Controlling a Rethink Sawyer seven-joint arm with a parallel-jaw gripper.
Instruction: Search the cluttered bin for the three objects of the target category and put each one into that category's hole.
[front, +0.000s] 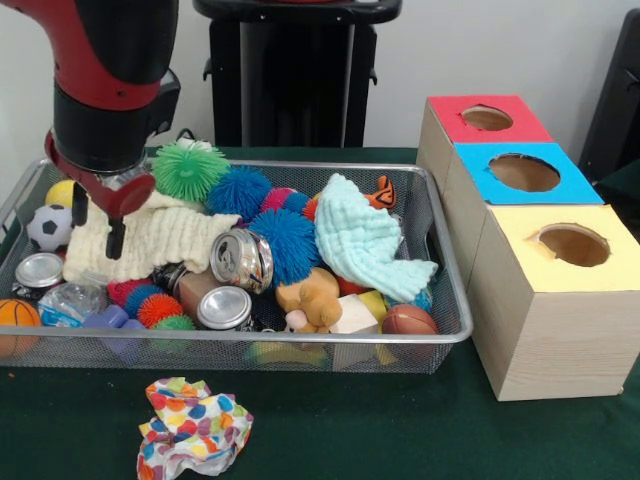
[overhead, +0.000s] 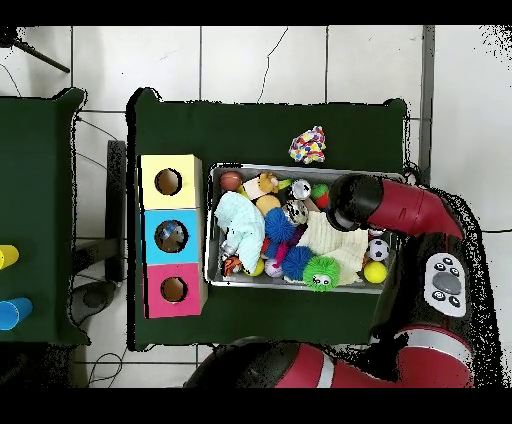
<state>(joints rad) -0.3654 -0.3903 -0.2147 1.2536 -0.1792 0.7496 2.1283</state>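
Observation:
The wire mesh bin (front: 300, 338) is full of toys, cloths and cans; it also shows in the overhead view (overhead: 212, 262). One wrinkly clear plastic piece (front: 72, 300) lies at the bin's front left, between a can and an orange ball. I see no other clear plastic piece in the bin. My gripper (front: 97, 222) hangs open and empty over the bin's left end, just above a cream knitted cloth (front: 160, 238) and a little behind the plastic piece. In the overhead view the arm's head (overhead: 352, 200) hides the gripper.
Red (front: 487, 118), blue (front: 524, 172) and yellow (front: 573, 244) topped wooden boxes with round holes stand right of the bin. Something pale shows in the blue hole (overhead: 170, 237). A dotted cloth (front: 195, 428) lies before the bin. Silver cans (front: 242, 260), a mint cloth (front: 365, 240) and spiky balls fill the bin.

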